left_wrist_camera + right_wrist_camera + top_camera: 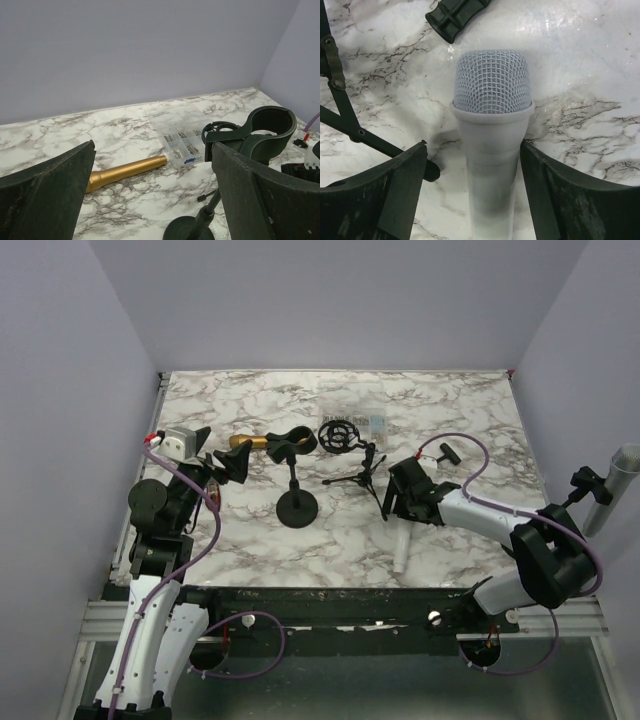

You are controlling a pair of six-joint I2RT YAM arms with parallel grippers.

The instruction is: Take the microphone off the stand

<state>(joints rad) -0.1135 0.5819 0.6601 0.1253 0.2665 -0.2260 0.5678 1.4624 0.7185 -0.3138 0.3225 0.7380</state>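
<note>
While left gripper point(153, 146) gapes near the stand point(270, 127), right gripper point(472, 145) gapes around a white microphone point(492, 85) by tripod point(345, 120).

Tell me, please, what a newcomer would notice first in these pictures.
Most striking is the white microphone, lying on the marble table between the open fingers of the right pincer. Next comes the gold microphone, lying flat beside the black stand, whose clip looks empty, with the left pincer open near it.
</note>
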